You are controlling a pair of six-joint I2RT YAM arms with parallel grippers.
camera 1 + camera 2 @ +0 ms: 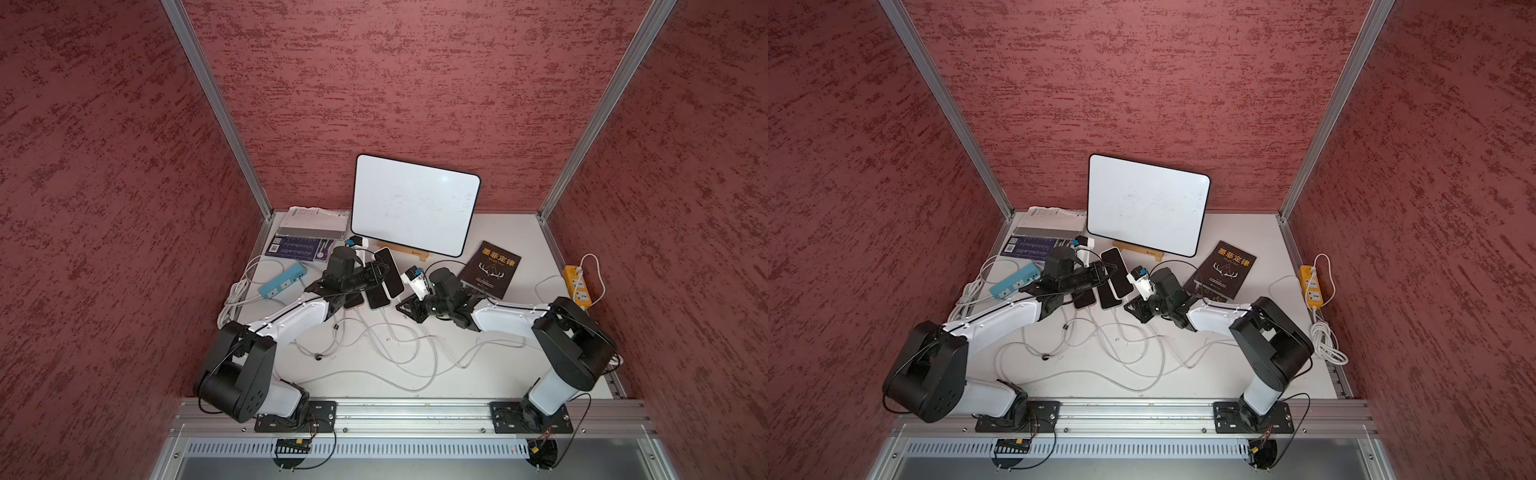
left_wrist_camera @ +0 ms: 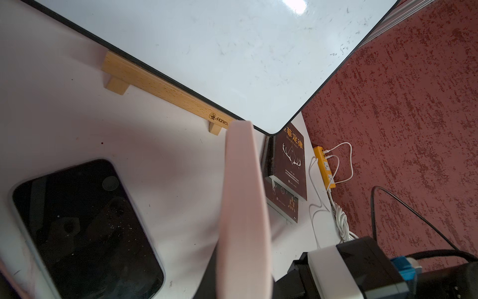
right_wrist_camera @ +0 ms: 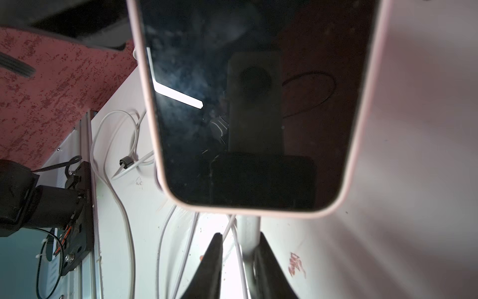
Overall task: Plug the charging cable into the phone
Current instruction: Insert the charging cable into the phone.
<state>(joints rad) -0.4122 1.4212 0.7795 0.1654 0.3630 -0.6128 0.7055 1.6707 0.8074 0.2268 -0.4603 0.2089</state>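
In the middle of the white table [image 1: 498, 365], a pink-cased phone [image 1: 394, 272] is held by the left gripper [image 1: 378, 270], whose jaws are closed on it. In the left wrist view its case is seen edge-on. At the phone's near end, the white plug of the charging cable [image 3: 247, 227] is met by the lower edge of the case. Whether it is fully seated cannot be told. The plug is flanked by the right gripper [image 3: 240, 235], whose jaws are set narrow. One finger [image 3: 267, 256] lies against the plug, while a thin gap is left at the other, so a firm pinch cannot be confirmed. The rest of the cable is strewn in loose white loops over the near half of the table.

Two further phones [image 1: 376, 298] are laid flat just left of the held one, partly under the left arm. A whiteboard [image 1: 415, 203] is propped on a wooden stand [image 1: 401, 251] at the far side. A dark book [image 1: 492, 270] is placed to the right, and a yellow power strip [image 1: 577, 286] is at the right edge. A blue power strip [image 1: 282, 280] is placed to the left.
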